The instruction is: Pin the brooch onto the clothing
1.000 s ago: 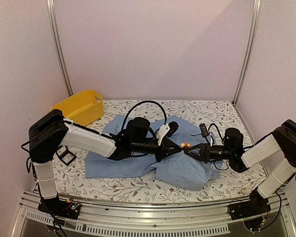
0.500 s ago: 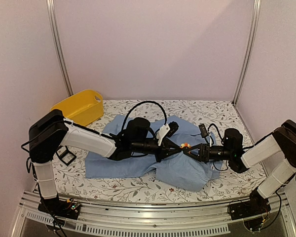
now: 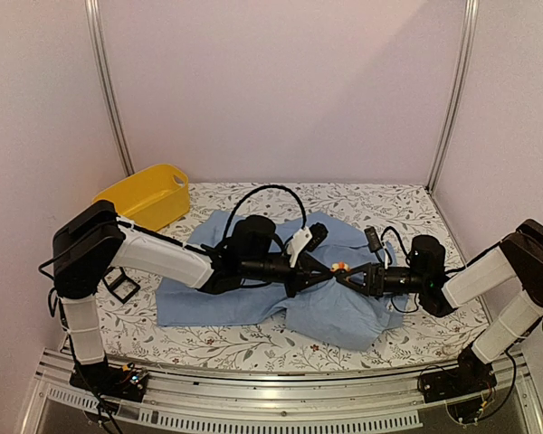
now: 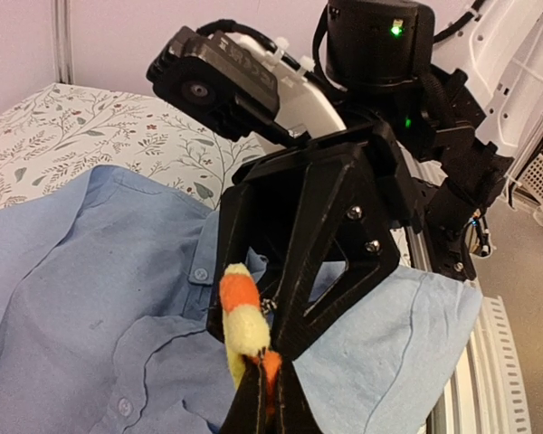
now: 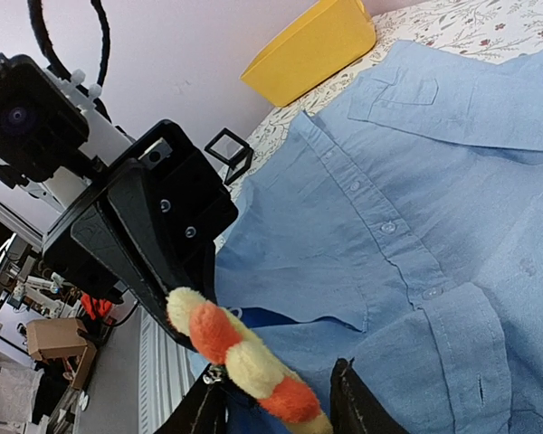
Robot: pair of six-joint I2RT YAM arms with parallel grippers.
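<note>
The light blue shirt (image 3: 244, 303) lies spread on the flowered table; it also shows in the left wrist view (image 4: 90, 298) and the right wrist view (image 5: 416, 181). The orange-yellow brooch (image 3: 339, 267) is held just above the shirt, between the two grippers. My left gripper (image 3: 321, 271) (image 4: 267, 407) is shut on an orange petal of the brooch (image 4: 240, 312). My right gripper (image 3: 351, 274) (image 5: 279, 380) faces it tip to tip. Its jaws stand apart on either side of the brooch (image 5: 244, 357), and one finger (image 5: 210, 402) is close to the metal pin.
A yellow plastic basin (image 3: 145, 194) (image 5: 312, 50) stands at the back left. A small black square box (image 3: 122, 287) (image 5: 228, 149) sits left of the shirt. Pink walls and metal posts enclose the table. The shirt's chest pocket (image 5: 407, 95) lies beyond the grippers.
</note>
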